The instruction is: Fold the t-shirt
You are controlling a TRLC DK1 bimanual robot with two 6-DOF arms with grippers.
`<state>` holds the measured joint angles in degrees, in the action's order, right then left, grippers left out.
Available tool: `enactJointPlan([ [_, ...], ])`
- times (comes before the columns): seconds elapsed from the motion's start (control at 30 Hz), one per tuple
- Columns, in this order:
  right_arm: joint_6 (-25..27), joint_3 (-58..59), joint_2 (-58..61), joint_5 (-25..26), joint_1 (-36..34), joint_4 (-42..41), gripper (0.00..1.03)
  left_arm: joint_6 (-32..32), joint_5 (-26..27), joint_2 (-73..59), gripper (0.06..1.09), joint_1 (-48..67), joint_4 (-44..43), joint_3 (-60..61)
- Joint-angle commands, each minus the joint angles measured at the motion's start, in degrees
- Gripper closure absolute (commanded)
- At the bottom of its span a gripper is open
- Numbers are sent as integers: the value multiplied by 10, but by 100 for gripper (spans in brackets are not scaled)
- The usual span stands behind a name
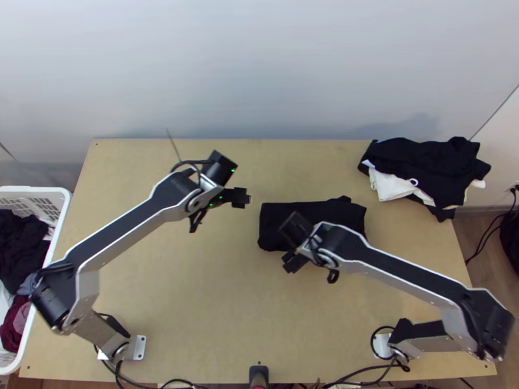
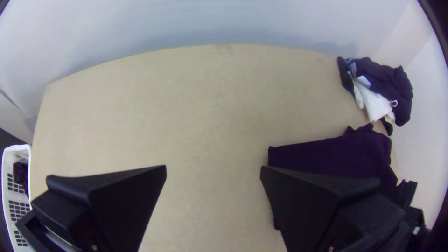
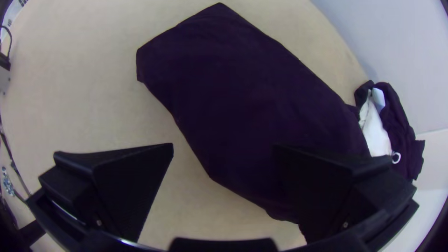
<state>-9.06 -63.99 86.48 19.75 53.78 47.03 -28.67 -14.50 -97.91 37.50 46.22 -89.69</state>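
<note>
The black t-shirt [image 1: 276, 214] lies folded into a compact, roughly rectangular bundle right of the table's middle. My left gripper [image 1: 219, 211] is over the table to the left of the bundle, apart from it. Over the bundle's near side is my right gripper [image 1: 313, 268], whose arm hides part of the cloth. In the left wrist view, the left gripper [image 2: 213, 168] is open and holds nothing, with the shirt [image 2: 322, 156] partly behind one finger. The right wrist view has the right gripper [image 3: 224, 146] open, one finger overlapping the dark cloth [image 3: 242, 84] and nothing gripped.
A pile of black and white clothes [image 1: 425, 165] rests at the table's back right corner. A white basket [image 1: 60, 223] with dark and red clothes stands off the left edge. Behind the table [image 1: 162, 279] is a pale wall; cables run along the near edge.
</note>
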Motion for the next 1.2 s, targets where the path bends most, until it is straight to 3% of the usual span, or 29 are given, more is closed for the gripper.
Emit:
enactJointPlan([
  [0.0,21,28,63,0,19,-48,4,6,0,41,11,-16,14,36],
  [0.8,24,11,159,-2,-90,-120,8,9,0,52,11,-30,27,40],
  [0.9,21,2,170,-2,-99,-120,23,9,0,52,11,-30,27,41],
  [0.93,24,0,171,-3,-102,-123,40,10,0,53,11,-30,27,41],
  [0.97,30,1,171,-7,-107,-136,66,10,0,54,11,-30,27,42],
  [1.0,47,1,170,-19,-115,-157,100,10,0,54,11,-30,27,42],
  [1.17,44,-1,149,-53,-145,-158,100,10,0,56,11,-33,27,43],
])
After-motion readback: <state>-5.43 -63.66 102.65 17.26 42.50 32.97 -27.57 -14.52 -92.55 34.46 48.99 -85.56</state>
